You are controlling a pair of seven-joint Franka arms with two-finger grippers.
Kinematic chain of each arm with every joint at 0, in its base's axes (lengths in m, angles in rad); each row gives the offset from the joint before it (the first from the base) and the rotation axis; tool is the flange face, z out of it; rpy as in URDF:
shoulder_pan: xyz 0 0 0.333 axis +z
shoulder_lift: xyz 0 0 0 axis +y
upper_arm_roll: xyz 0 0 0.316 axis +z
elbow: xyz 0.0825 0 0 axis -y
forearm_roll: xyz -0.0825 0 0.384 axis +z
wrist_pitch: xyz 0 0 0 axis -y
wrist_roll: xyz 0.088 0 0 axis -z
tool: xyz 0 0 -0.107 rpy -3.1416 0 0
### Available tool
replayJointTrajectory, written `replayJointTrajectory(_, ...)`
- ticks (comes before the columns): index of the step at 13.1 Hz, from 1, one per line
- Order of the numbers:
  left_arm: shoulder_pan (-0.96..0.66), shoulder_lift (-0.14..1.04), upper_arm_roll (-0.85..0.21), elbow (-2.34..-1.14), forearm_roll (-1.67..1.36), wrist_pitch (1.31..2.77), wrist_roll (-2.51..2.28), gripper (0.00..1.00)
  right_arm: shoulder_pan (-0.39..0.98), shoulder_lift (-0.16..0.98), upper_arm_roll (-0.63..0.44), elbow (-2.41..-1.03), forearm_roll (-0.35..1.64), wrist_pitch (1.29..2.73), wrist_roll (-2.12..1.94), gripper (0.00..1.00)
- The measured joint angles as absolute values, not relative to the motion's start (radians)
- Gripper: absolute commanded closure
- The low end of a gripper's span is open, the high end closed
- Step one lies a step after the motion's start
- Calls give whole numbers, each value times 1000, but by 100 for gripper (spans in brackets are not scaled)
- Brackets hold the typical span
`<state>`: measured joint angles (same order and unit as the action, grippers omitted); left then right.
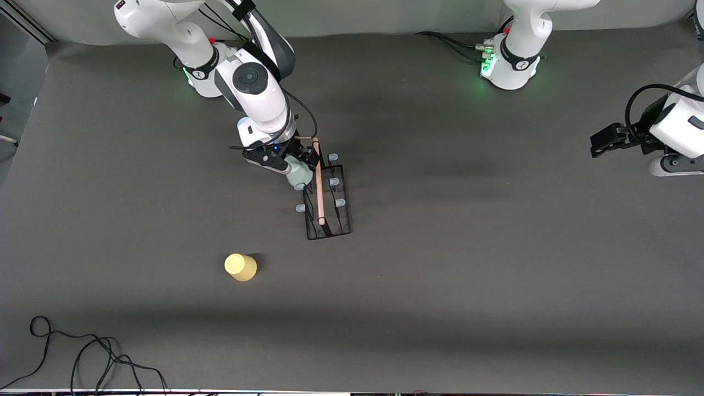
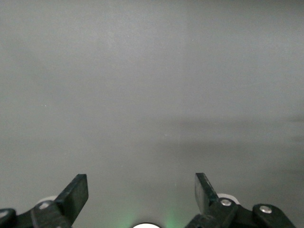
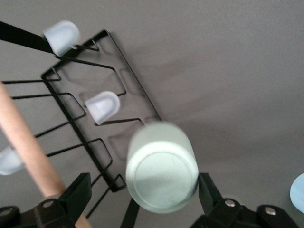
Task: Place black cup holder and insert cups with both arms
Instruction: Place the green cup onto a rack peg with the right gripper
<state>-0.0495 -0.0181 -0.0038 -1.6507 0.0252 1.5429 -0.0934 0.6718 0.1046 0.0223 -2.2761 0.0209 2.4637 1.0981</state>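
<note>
The rack [image 1: 328, 212] stands near the middle of the table [image 1: 467, 275], its wooden handle [image 1: 318, 181] running along the top and pale blue prong tips [image 1: 334, 181] sticking out on both sides. The right gripper [image 1: 300, 165] is down at the rack's end nearest the robot bases, and a mint cup [image 1: 297, 175] sits upside down between its fingers. In the right wrist view that cup [image 3: 161, 173] shows its flat bottom, with a finger [image 3: 78, 192] standing clear on either side, so the gripper is spread wide and not squeezing it; whether the cup sits on a prong I can't tell. A sliver of light blue cup [image 3: 298, 194] peeks in at that view's edge. The yellow cup [image 1: 240, 267] stands upside down, nearer the front camera than the rack, toward the right arm's end of the table. The left gripper [image 1: 602, 144] waits in the air over the left arm's end of the table, fingers [image 2: 73, 197] wide apart and empty.
</note>
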Motion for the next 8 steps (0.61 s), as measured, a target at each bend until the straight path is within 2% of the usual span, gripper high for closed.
replayJointTrajectory(2,-50,-16,-4,-1651,25,1543,-93,0,671,86,0,-2233,19,2391,1054,0)
replayJointTrajectory(5,-50,-15,-4,-1651,25,1543,-93,0,668,68,-109,-2107,19,2215,873,0)
replayJointTrajectory(8,-50,-14,-4,-1651,25,1543,-93,0,662,91,-244,-2063,19,2200,630,0)
